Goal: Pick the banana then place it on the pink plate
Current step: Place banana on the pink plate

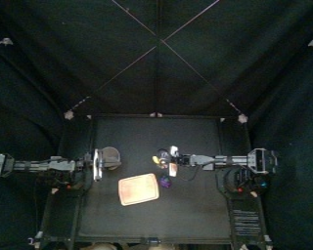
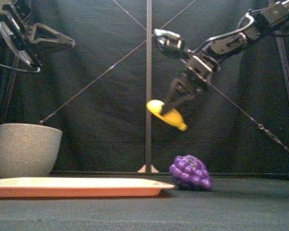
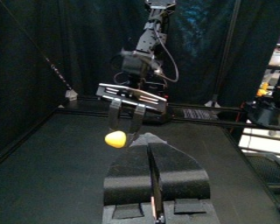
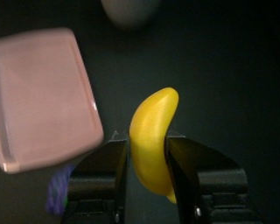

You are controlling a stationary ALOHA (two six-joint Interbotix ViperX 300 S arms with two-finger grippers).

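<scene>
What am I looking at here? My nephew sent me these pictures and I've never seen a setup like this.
This is a tabletop robot with two black arms, each ending in a two-jawed gripper. One picture looks down from high above, one looks level across the table from its front edge, and two come from cameras on the arms' wrists. On the table are a flat pink tray, a tall grey speckled cup and a purple toy grape bunch. The right gripper holds a yellow toy banana lifted clear of the table. The left gripper rests at the left side, shut and holding nothing.
</scene>
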